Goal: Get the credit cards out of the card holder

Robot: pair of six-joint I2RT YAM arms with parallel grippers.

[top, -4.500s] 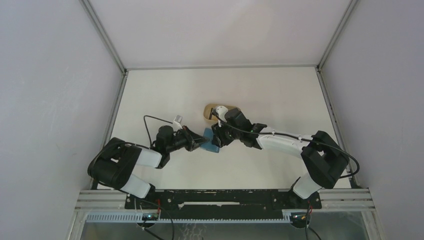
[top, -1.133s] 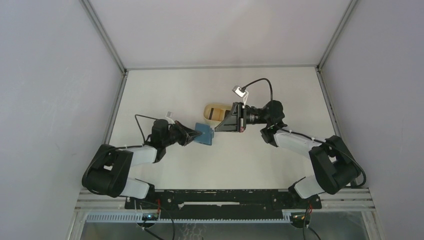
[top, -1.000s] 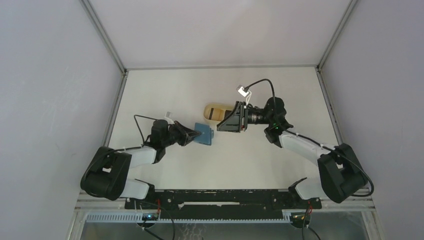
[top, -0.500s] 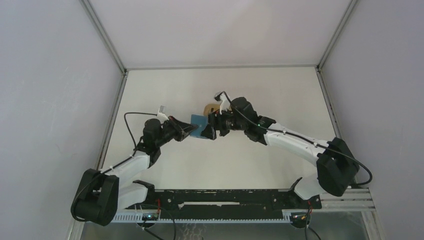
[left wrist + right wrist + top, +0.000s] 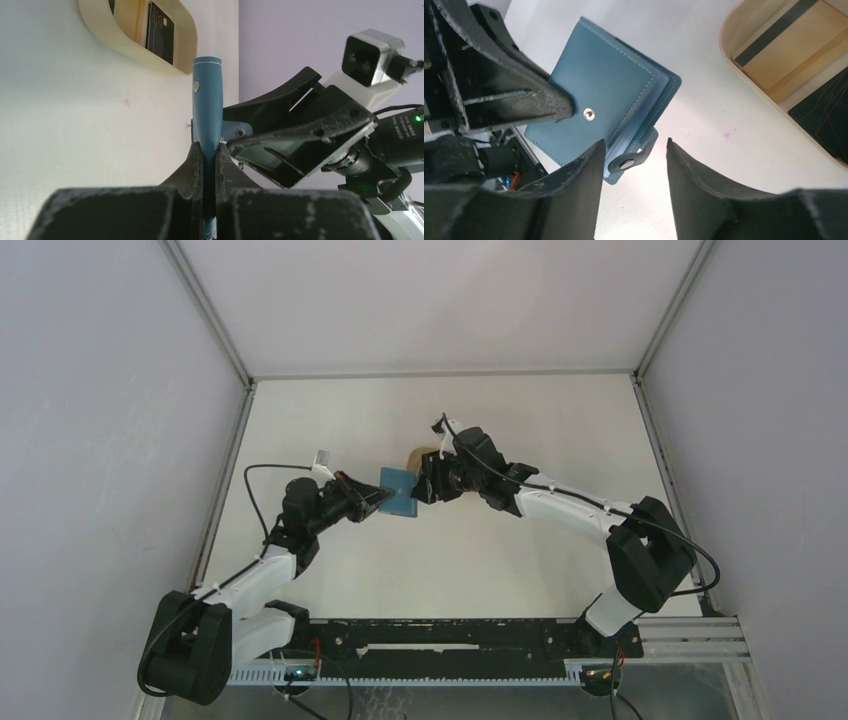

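My left gripper [image 5: 375,497] is shut on the teal-blue card holder [image 5: 399,491] and holds it on edge above the table; in the left wrist view the holder [image 5: 206,110] stands upright between the jaws. The right wrist view shows the holder [image 5: 600,95] folded, its snap tab [image 5: 636,154] hanging loose between my right gripper's [image 5: 634,150] spread fingers. My right gripper [image 5: 425,487] is open right beside the holder's free edge. A tan card [image 5: 793,47] with a dark stripe and a black card [image 5: 824,112] lie in the beige oval tray [image 5: 744,70].
The beige tray [image 5: 414,456] sits just behind the grippers, mostly hidden by the right arm in the top view. The left wrist view shows the tray [image 5: 102,25] ahead to the left. Grey walls enclose the white table on three sides.
The left arm lifted the card holder up and toward the tray. The right arm swung from beside the tray to the holder's free edge, jaws open around the snap tab.
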